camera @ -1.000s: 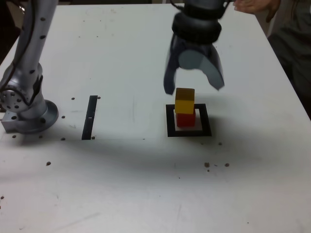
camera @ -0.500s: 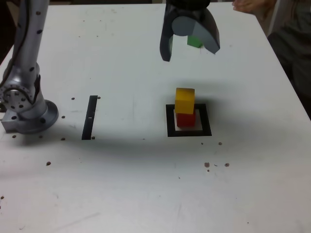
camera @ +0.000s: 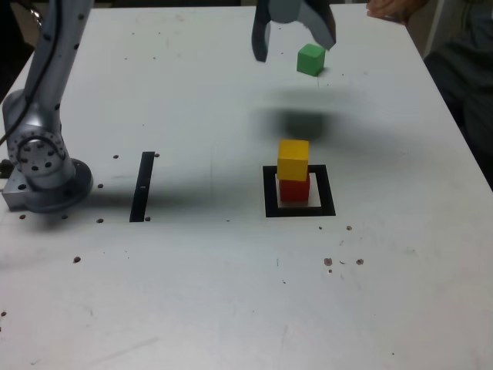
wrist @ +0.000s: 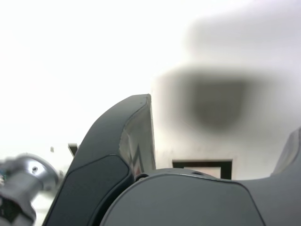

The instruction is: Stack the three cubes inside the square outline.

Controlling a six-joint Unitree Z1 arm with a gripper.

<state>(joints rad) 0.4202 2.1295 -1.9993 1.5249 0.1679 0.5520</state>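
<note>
Up high, hand spread wide — empty, green cube near the table's far edge.

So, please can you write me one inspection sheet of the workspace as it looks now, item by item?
Surface: white table, small dark specks scattered on it.
Job's things: yellow cube stacked on red cube inside the square outline; green cube alone on the table, far side.
Clutter: straight black strip at the exterior view's left of the outline.
Grippers: gripper open, empty, raised beside the green cube.
Cables: a black one along the arm at the exterior view's left.
Surroundings: arm base at the exterior view's left; a person's hand at the far edge.
</note>
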